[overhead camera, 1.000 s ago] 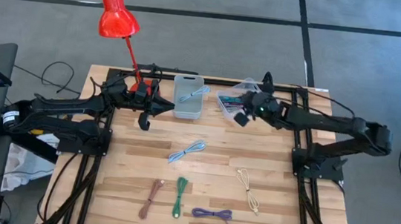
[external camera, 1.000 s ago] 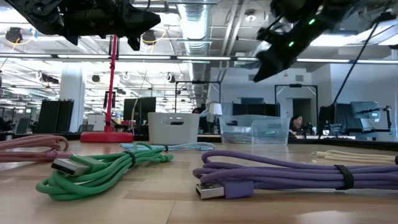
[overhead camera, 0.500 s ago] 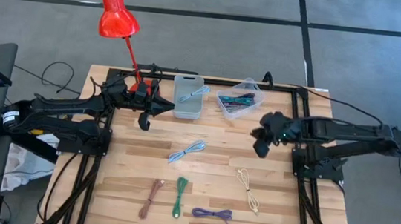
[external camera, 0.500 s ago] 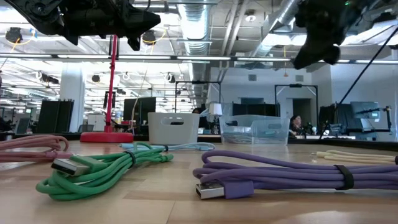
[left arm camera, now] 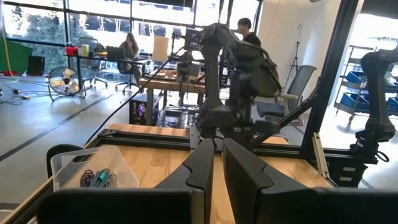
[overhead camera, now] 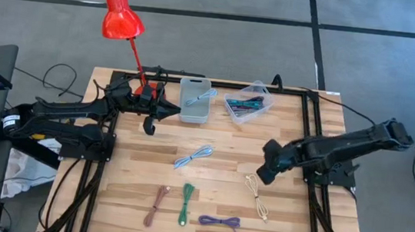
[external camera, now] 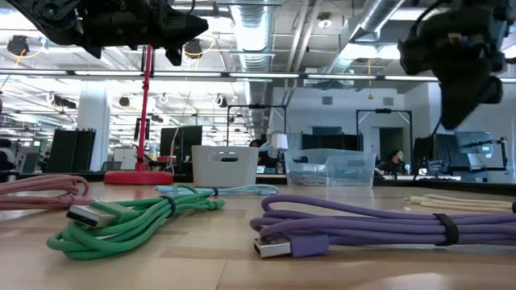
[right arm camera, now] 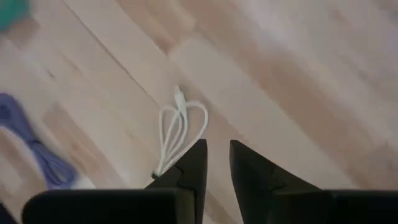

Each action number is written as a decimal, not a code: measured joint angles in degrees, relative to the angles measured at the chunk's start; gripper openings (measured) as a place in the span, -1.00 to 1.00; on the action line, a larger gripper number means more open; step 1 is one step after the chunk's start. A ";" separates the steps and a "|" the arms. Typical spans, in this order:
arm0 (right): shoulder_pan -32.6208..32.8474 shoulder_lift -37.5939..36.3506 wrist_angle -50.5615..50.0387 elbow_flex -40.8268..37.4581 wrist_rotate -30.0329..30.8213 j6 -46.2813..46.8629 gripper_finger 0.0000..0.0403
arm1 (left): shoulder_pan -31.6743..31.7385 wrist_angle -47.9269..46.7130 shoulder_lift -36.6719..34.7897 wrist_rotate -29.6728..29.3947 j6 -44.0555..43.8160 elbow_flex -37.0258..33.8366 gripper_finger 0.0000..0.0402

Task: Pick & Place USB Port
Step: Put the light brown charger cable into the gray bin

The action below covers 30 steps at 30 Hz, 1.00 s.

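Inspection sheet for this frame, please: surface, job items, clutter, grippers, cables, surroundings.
Surface: wooden slatted table, dry and flat.
Job's things: five loose bundled USB cables: light blue cable, cream cable, pink cable, green cable, purple cable. White bin holds one light cable; clear container holds several.
Clutter: red desk lamp at the far edge.
Grippers: right gripper above the cream cable, fingers slightly parted, empty; left gripper waits near the white bin, empty.
Cables: black leads trail off the table's left side.
Surroundings: grey floor; people at desks beyond.
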 joint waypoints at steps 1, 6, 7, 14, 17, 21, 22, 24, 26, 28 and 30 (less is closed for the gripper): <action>0.79 1.37 0.03 0.00 -0.22 1.16 -0.69 | 0.00 0.00 0.00 0.00 0.00 0.00 -0.82; 3.95 7.95 0.82 0.00 -1.21 6.44 -0.69 | 0.00 0.00 0.00 -0.01 0.26 0.00 -0.82; 4.47 8.98 1.53 0.00 -1.43 7.07 -0.69 | 0.00 -0.02 0.00 0.01 0.38 0.00 -0.82; 7.06 13.55 9.27 0.00 -2.72 9.98 -0.53 | 0.00 -0.04 0.00 0.01 0.42 0.00 -0.82; 7.72 14.75 11.65 0.00 -2.67 10.62 -0.37 | -0.01 -0.04 0.00 0.01 0.42 0.00 -0.83; 8.43 16.92 15.21 0.00 -2.62 11.41 -0.17 | -0.01 -0.08 0.00 0.01 0.42 0.00 -0.83; 8.58 17.64 16.13 0.00 -2.58 11.58 -0.13 | -0.02 -0.09 0.00 0.01 0.42 0.00 -0.83; 8.78 19.25 16.85 0.02 -2.62 12.15 -0.09 | 0.00 -0.32 0.00 0.01 0.42 0.00 -0.83; 8.80 20.92 17.16 0.02 -2.60 12.29 -0.08 | 0.00 -0.44 0.00 0.01 0.42 0.00 -0.83; 8.82 22.59 17.56 0.00 -2.63 12.29 -0.09 | -0.01 -0.48 0.00 0.01 0.42 0.00 -0.83; 8.82 24.31 18.39 0.02 -2.71 12.27 -0.12 | -0.01 -0.72 0.00 0.01 0.42 0.00 -0.83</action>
